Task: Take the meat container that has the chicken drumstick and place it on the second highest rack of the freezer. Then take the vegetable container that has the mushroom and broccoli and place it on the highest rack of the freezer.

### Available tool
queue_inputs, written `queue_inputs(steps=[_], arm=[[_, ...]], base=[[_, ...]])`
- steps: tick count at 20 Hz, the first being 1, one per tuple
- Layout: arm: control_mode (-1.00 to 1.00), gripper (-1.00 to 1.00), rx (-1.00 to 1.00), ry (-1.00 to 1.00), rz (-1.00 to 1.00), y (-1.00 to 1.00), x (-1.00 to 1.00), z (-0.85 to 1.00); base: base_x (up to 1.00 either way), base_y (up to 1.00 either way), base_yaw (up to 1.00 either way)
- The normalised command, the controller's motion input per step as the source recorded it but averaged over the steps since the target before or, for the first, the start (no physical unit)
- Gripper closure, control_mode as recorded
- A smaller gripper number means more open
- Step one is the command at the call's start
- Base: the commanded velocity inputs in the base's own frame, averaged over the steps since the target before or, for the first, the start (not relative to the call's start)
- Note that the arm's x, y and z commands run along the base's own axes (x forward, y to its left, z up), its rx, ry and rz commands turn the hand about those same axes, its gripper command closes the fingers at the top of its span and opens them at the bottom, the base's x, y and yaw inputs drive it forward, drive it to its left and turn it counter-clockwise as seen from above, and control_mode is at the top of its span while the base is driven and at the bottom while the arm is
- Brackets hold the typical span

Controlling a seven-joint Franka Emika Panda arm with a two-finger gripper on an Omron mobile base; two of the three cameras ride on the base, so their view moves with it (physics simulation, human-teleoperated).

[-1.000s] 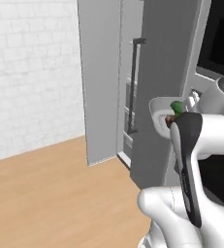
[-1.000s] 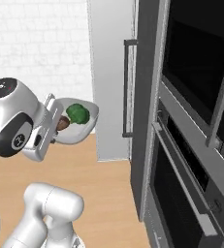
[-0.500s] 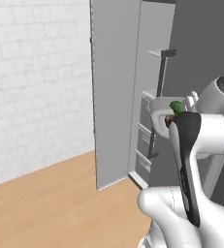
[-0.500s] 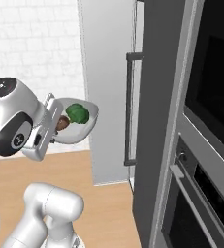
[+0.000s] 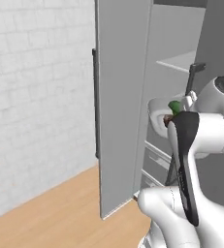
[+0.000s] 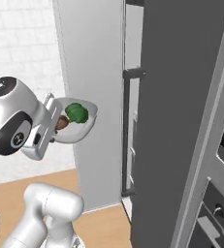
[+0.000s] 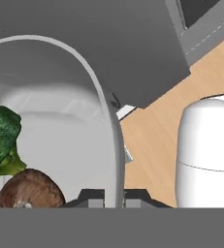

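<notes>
The robot looks to be on the second half of the job: the tub [image 6: 77, 127] is up in the air at left centre of the right base view, its rim pinched in the jaws, not yet on the top rack of the freezer [image 6: 133, 121], whose door stands open. Whether the meat tray is already shelved I cannot tell. The tub is pale grey, thick-rimmed and tilted, with the broccoli [image 6: 76, 113] and mushroom [image 6: 61, 122] touching inside.

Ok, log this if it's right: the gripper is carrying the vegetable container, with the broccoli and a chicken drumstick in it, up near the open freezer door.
One thing is wrong: beside the broccoli sits the mushroom, not a drumstick, as the right base view shows. The rest holds: the gripper is shut on the vegetable container, near the open freezer door.
</notes>
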Motion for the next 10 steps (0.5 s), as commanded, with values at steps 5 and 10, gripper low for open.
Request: queue_inputs(steps=[5, 10], arm=[[1.0, 1.0, 0.0, 0.0, 0.0, 0.0, 0.0, 0.0], [1.0, 1.0, 0.0, 0.0, 0.0, 0.0, 0.0, 0.0]], base=[[0.75, 0.02, -0.4], [0.78, 0.13, -0.4]])
